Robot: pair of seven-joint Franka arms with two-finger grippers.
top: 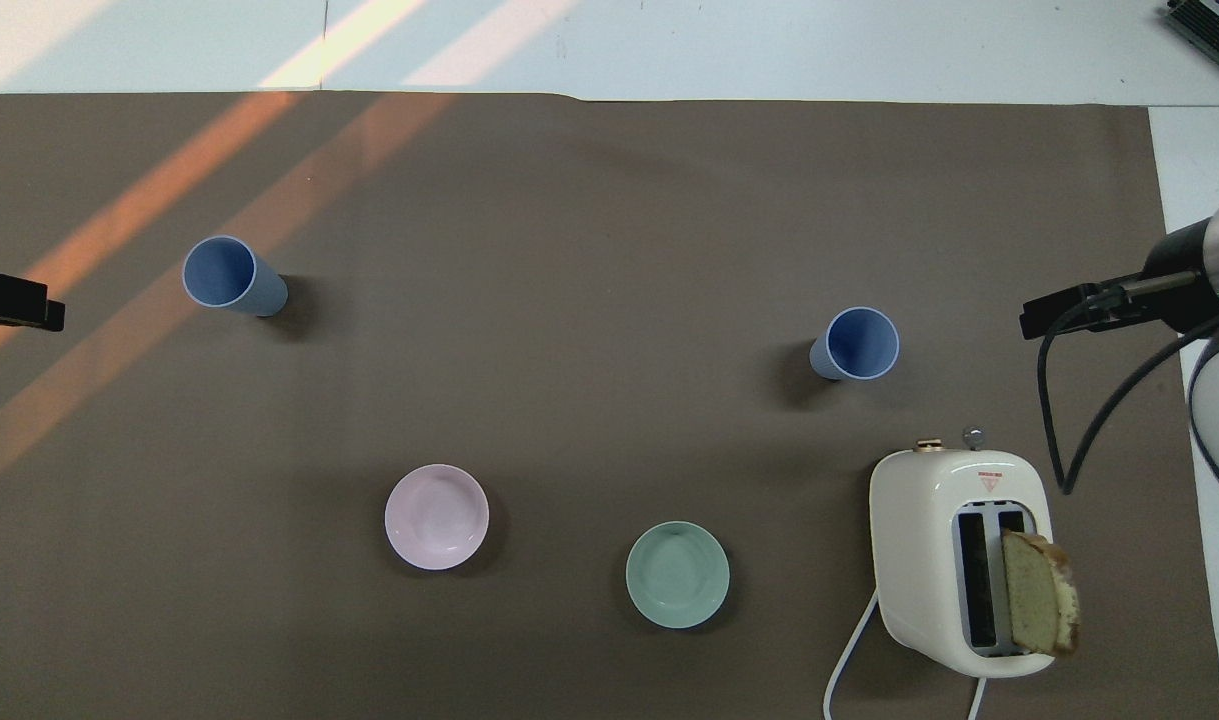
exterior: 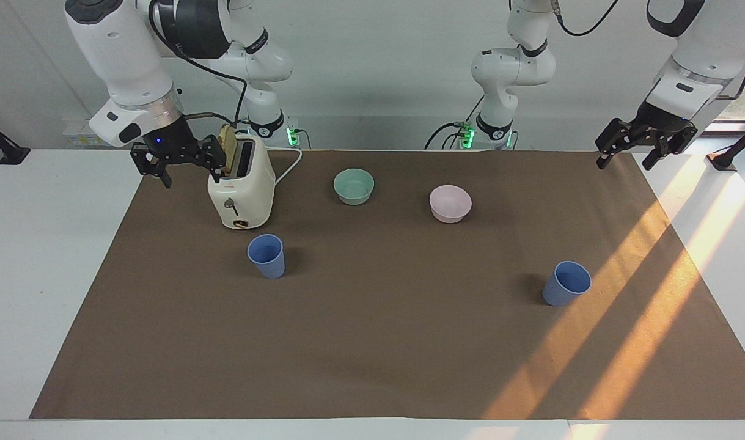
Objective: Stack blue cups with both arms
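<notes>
Brown mat (exterior: 372, 342) on white table (exterior: 36, 256)

Both cups (exterior: 266, 255) (exterior: 566, 283) are plain periwinkle blue; the bowls are mint green (exterior: 354, 185) and pale pink (exterior: 450, 203); the toaster (exterior: 241, 192) is cream, on a brown mat (exterior: 396, 342).

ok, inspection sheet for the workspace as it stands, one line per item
Surface: brown mat on a white table, sun stripes at the left arm's end.
Job's things: two blue cups upright and apart, one by the toaster, one at the left arm's end; not stacked.
Clutter: toaster with a bread slice in one slot; green bowl; pink bowl.
Grippers: left gripper open, over the mat's left edge; right gripper open, beside the toaster; both empty.
Cables: toaster cord toward the robots.
Surroundings: black stands, a window.
</notes>
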